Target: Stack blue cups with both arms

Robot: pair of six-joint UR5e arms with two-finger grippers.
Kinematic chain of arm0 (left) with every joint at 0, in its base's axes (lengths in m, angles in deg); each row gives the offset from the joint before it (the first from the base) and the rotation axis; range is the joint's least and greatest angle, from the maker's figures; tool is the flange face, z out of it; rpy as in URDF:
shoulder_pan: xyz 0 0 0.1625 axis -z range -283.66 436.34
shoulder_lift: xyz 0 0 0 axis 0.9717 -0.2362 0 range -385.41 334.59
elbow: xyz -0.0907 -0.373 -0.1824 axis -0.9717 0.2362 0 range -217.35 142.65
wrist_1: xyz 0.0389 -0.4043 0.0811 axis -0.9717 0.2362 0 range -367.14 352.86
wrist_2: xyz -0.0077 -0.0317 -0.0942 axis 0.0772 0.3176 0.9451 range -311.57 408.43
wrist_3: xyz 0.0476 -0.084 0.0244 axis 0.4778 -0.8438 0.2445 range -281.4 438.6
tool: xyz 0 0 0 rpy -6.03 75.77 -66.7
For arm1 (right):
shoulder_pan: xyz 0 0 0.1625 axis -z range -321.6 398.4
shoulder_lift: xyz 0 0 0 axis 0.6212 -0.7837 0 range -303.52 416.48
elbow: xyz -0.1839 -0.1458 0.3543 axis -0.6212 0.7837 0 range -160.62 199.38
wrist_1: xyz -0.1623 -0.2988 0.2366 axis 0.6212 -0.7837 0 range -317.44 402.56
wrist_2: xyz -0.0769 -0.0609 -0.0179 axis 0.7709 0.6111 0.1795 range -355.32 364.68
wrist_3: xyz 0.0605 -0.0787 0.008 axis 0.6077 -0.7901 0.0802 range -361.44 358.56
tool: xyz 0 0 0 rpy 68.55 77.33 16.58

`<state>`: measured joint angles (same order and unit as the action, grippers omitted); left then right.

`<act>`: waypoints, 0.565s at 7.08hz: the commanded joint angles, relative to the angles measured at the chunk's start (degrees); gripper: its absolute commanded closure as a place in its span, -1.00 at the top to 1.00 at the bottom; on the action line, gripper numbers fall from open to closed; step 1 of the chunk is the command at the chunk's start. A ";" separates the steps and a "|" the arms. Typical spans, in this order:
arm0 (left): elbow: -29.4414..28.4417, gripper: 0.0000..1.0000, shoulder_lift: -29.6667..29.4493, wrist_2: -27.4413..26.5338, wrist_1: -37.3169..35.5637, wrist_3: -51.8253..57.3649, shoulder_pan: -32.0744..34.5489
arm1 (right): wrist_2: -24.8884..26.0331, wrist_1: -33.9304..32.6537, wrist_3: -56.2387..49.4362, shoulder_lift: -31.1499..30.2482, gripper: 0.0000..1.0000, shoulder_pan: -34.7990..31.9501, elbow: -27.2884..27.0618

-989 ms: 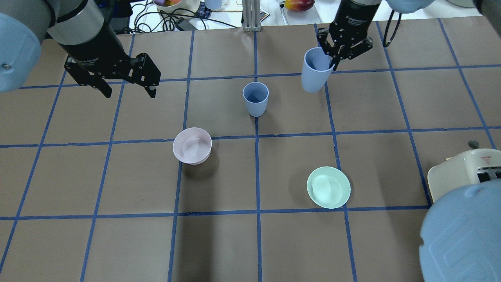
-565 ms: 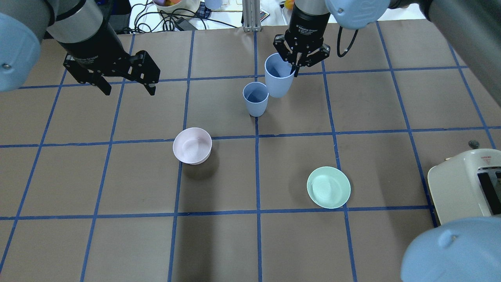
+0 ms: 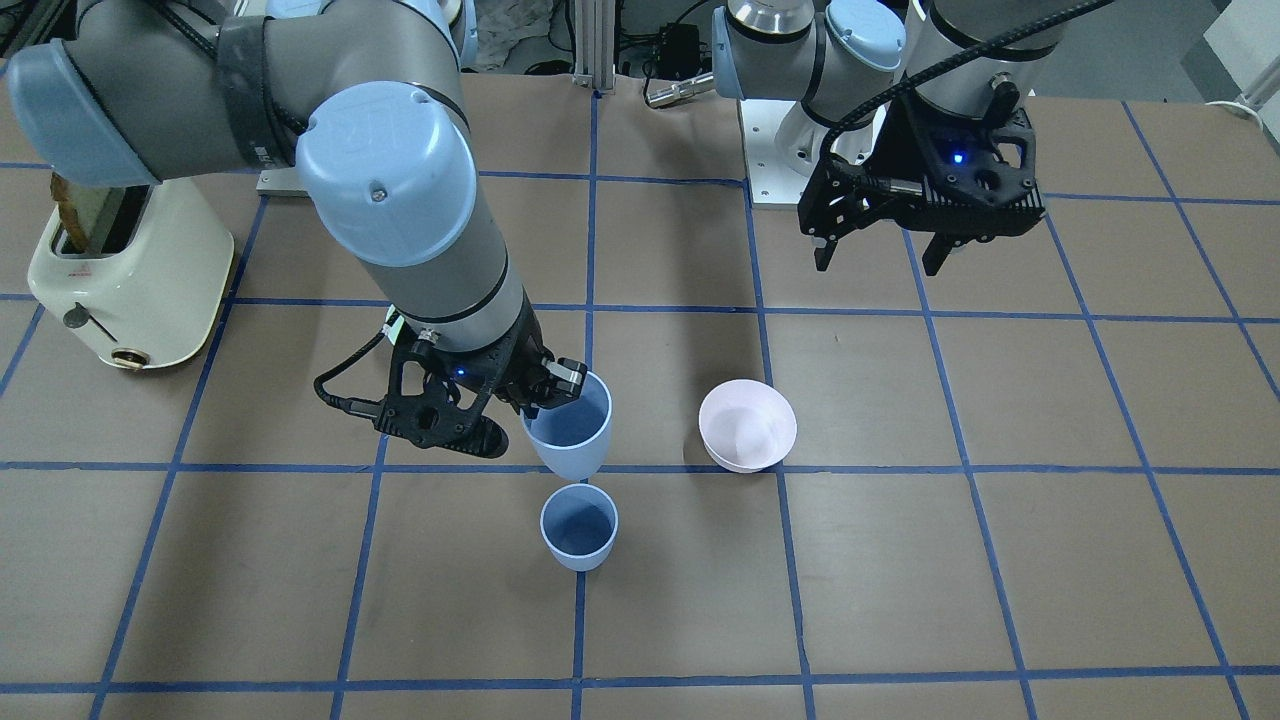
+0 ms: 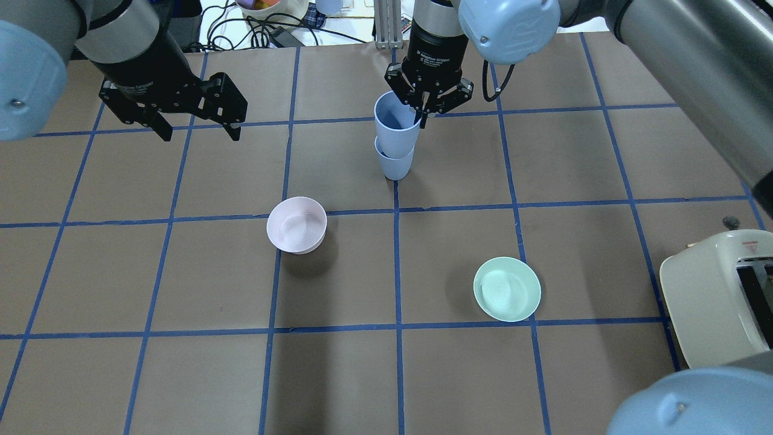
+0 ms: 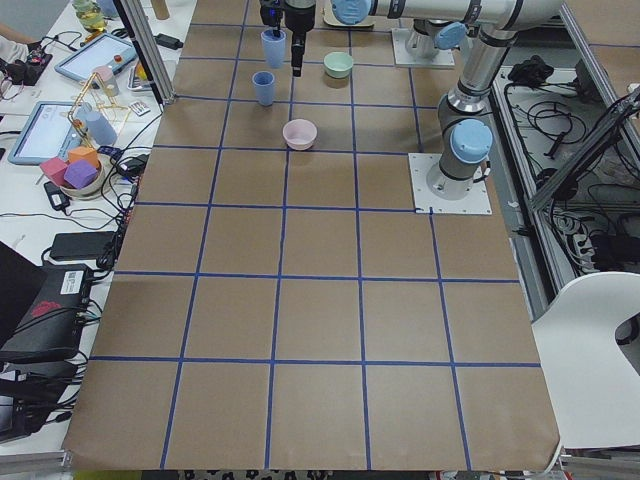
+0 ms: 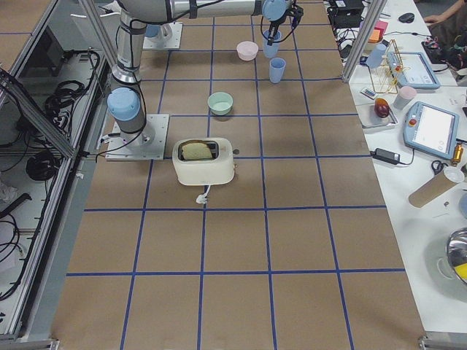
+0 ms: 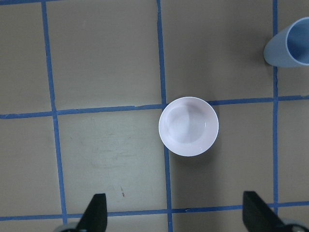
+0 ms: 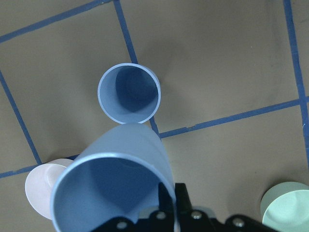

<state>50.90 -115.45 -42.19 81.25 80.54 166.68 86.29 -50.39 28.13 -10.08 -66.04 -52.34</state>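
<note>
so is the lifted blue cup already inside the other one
No, the right wrist view shows the standing blue cup empty, the lifted blue cup clear of it in the right claw.

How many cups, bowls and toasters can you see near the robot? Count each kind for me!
Blue cups: 2 (lifted cup, standing cup)
Bowls: 2 (pink bowl, mint-green bowl)
Toaster: 1
Total: 5
</note>
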 commanded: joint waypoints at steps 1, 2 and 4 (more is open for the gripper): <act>-0.01 1.00 0.03 0.00 -0.05 0.00 0.10 | 0.04 -0.91 0.05 0.73 -1.00 -1.11 -0.26; -0.01 1.00 0.03 0.00 -0.05 -0.09 0.10 | 0.21 -6.14 0.66 2.13 -1.00 -0.94 -0.44; -0.01 1.00 0.03 0.00 -0.05 0.00 0.10 | 1.26 -9.35 1.63 3.63 -1.00 -0.41 -0.35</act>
<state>50.89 -115.42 -42.19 81.20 80.48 166.77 86.99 -57.92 29.35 -7.23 -66.82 -52.68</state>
